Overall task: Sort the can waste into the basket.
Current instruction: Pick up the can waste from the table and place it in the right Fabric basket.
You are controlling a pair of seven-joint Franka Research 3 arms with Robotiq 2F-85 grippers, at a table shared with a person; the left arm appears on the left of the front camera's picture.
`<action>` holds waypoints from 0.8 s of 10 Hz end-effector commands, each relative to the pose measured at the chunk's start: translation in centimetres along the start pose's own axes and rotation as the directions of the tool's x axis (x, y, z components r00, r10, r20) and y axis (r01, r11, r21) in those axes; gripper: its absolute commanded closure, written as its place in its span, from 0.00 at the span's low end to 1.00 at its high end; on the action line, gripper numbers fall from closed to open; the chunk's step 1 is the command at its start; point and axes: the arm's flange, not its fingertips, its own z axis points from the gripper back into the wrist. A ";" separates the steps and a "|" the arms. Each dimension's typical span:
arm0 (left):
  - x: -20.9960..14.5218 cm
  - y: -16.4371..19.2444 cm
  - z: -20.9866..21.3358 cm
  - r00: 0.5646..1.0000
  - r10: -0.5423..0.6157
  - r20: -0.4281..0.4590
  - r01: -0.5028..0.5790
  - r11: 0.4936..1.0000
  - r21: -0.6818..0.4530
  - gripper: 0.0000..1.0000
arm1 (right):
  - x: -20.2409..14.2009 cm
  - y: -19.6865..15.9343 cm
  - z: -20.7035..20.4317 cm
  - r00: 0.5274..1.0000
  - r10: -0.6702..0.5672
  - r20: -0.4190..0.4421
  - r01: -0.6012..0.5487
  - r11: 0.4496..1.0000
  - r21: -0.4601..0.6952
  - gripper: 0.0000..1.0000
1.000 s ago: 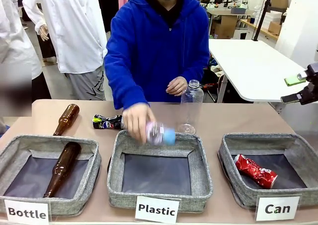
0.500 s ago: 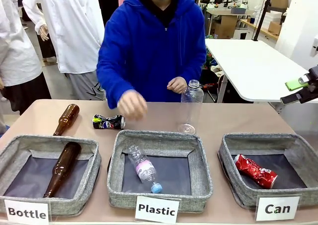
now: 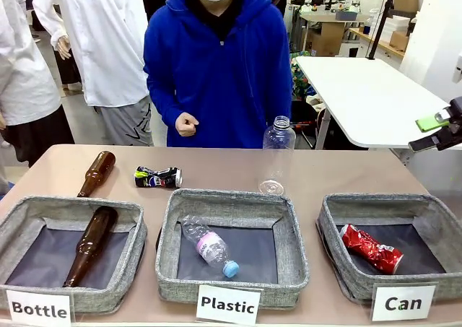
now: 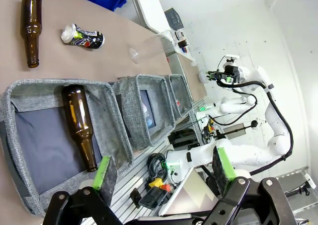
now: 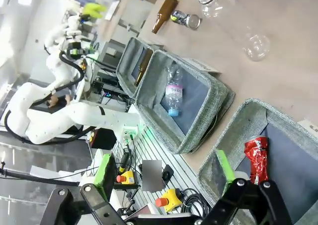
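Red can (image 3: 371, 248): lies dented on the dark bottom of the Can basket (image 3: 330, 229), toward its left side.
Black can (image 3: 158, 177): on its side on the bare table (image 3: 346, 172), behind the Plastic basket (image 3: 291, 247), near a brown glass bottle (image 3: 97, 172).
Left gripper (image 4: 163, 165): jaws spread wide, nothing between them, near the Bottle basket (image 4: 49, 83).
Right gripper (image 5: 164, 166): jaws spread wide, empty, raised near the Can basket.
Person's hand (image 3: 186, 123): loosely fisted, behind the table's far edge.
Plastic bottle (image 3: 209, 246): lying inside the Plastic basket.
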 end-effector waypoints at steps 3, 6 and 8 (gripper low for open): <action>0.0 0.0 0.0 1.000 0.000 0.000 0.000 1.000 0.000 0.00 | 0.0 0.0 0.3 1.000 0.018 -0.012 -0.018 1.000 0.002 0.00; 3.1 -5.3 -7.3 0.956 -0.201 -0.214 0.243 0.951 0.194 0.00 | 0.0 0.0 0.3 1.000 0.018 -0.012 -0.018 1.000 0.002 0.00; 6.2 -7.4 -15.6 0.925 -0.221 -0.309 0.342 0.838 0.425 0.00 | 0.0 0.0 0.3 1.000 0.018 -0.012 -0.018 1.000 0.002 0.00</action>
